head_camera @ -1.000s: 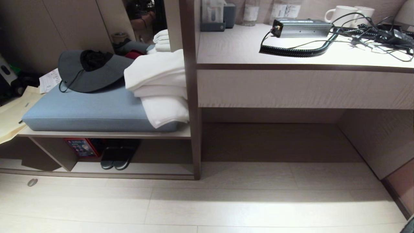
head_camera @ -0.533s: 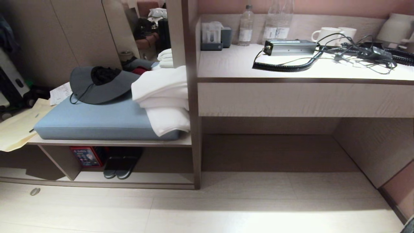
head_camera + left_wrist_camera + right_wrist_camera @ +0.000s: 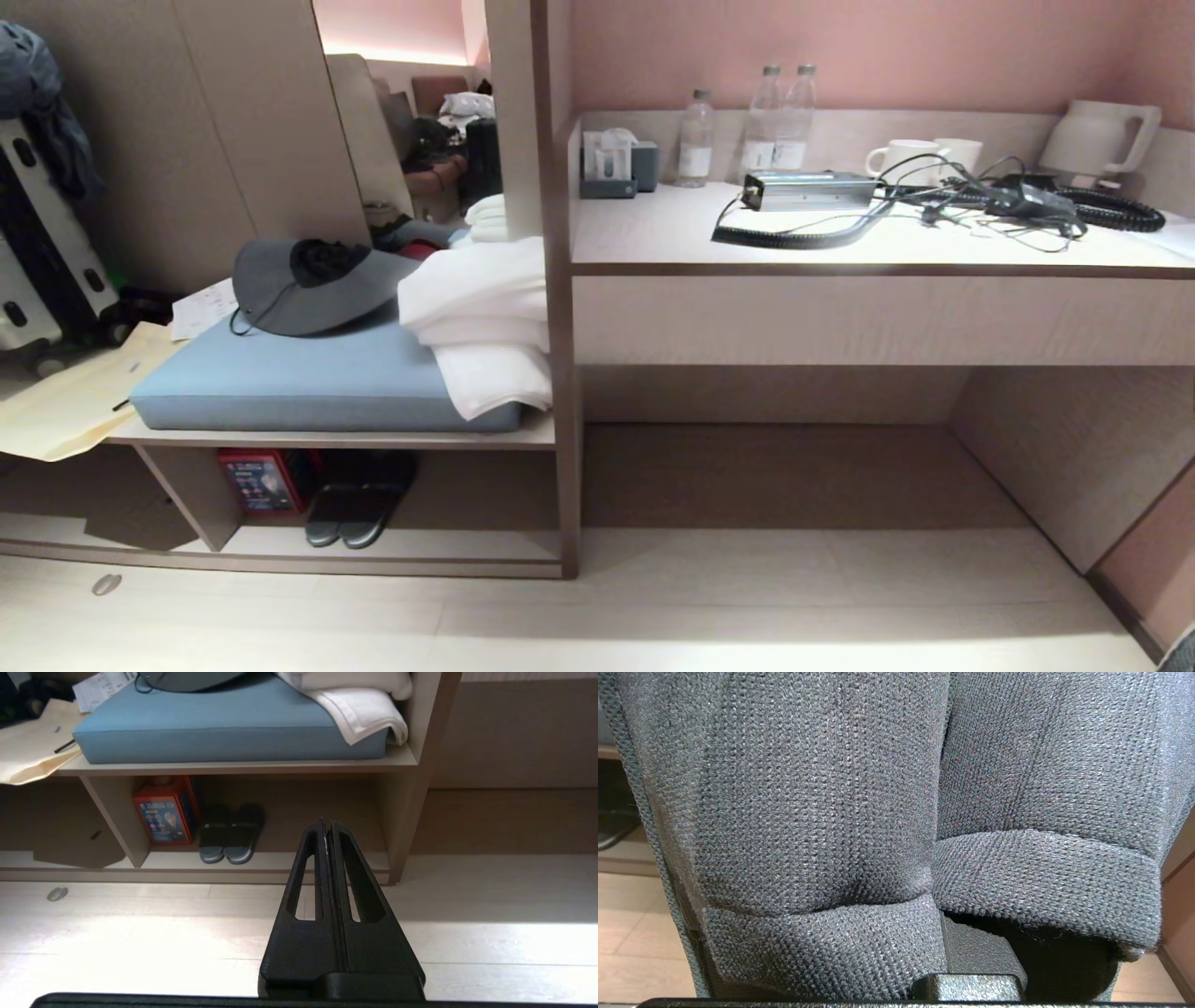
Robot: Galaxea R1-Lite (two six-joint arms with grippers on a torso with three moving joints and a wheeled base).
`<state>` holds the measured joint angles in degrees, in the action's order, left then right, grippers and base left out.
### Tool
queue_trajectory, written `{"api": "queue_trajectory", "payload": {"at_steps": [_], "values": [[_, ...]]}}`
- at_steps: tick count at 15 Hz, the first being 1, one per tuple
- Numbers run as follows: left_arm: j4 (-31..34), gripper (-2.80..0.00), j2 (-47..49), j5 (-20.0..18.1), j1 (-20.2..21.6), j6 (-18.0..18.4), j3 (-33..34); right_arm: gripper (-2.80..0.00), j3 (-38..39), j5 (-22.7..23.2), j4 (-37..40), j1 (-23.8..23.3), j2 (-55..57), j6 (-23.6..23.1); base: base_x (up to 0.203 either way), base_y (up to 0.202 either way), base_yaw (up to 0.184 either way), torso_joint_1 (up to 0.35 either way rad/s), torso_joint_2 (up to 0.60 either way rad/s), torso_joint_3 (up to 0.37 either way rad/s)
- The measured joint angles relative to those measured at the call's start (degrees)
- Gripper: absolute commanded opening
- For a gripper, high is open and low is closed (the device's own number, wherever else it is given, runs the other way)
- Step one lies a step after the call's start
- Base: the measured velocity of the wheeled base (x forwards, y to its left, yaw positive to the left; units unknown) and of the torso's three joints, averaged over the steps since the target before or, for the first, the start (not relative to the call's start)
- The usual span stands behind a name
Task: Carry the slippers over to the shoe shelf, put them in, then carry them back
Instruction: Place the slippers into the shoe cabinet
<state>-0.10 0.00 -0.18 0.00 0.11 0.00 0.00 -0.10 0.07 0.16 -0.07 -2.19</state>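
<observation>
Slippers (image 3: 878,812) clamped in right gripper, clear of shoe shelf (image 3: 448,546)
Left gripper (image 3: 327,823) fingers closed, empty, over floor; another dark pair (image 3: 353,513) occupies the shelf's left

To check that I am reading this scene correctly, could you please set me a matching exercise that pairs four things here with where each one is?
Things:
1. grey hat
2. water bottles
3. dark pair with pale sole edges
4. grey fabric slippers

Places:
A. in the low cubby, beside the red box
B. filling the right wrist view, close to the camera
C. on the blue cushion
D. on the desk counter

Pairs: 1-C, 2-D, 3-A, 4-B.
</observation>
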Motion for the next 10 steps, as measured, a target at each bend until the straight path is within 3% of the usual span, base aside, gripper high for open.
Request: {"api": "queue_trajectory", "payload": {"at_steps": [10], "values": [[0.02, -2.8, 0.0, 0.0, 0.0, 0.02, 0.0, -2.8, 0.0, 0.0, -0.04, 0.0, 0.0, -0.1, 0.0, 0.0, 0.0, 0.0, 0.0, 0.01]]}}
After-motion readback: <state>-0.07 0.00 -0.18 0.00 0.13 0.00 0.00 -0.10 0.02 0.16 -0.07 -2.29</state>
